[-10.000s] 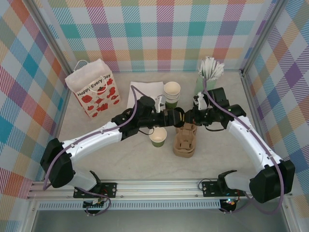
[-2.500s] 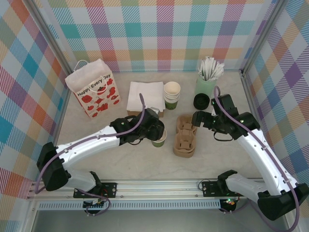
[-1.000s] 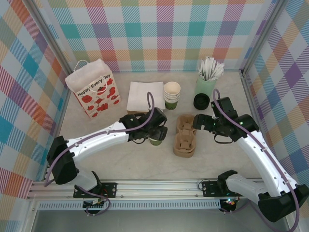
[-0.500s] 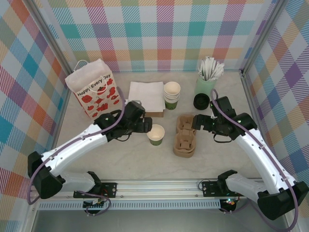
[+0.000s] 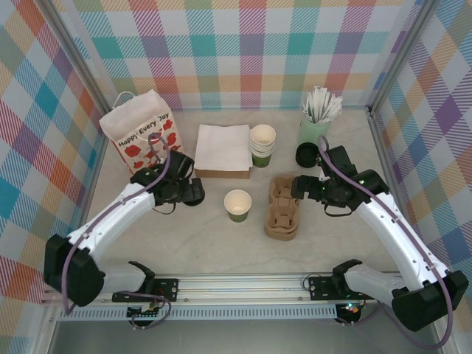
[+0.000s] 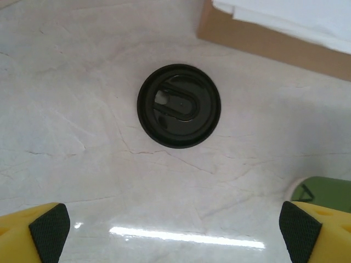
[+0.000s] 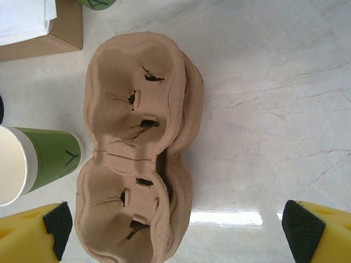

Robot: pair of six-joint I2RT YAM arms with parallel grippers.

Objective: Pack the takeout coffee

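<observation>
The small paper cup with a cream-white inside and a dark green band (image 5: 237,204) stands upright on the pale marble-patterned desk (image 5: 221,247), close to its middle, with the mouth open upward. It stands free, apart from both arms.

The left claw (image 5: 194,193) hangs on the left side of the cup, towards the left edge of the desk. Its yellow fingers (image 6: 48,224) are spread wide and hold no object. Under this claw a round black plastic lid (image 6: 179,106) lies flat on the desk, near the brown cardboard box with white napkins on top (image 5: 223,147).

On the right side of the cup lies the brown moulded-pulp cup carrier (image 5: 284,209), just beside it. The right claw (image 5: 298,188) hovers at the far right side of the carrier, also spread wide and not gripping.

Towards the far edge stand a nested stack of paper cups (image 5: 262,144), a pale green tumbler of white sticks (image 5: 316,122) and a second black lid (image 5: 307,155). A white gift bag with red flowers (image 5: 144,136) stands near the far left corner.
</observation>
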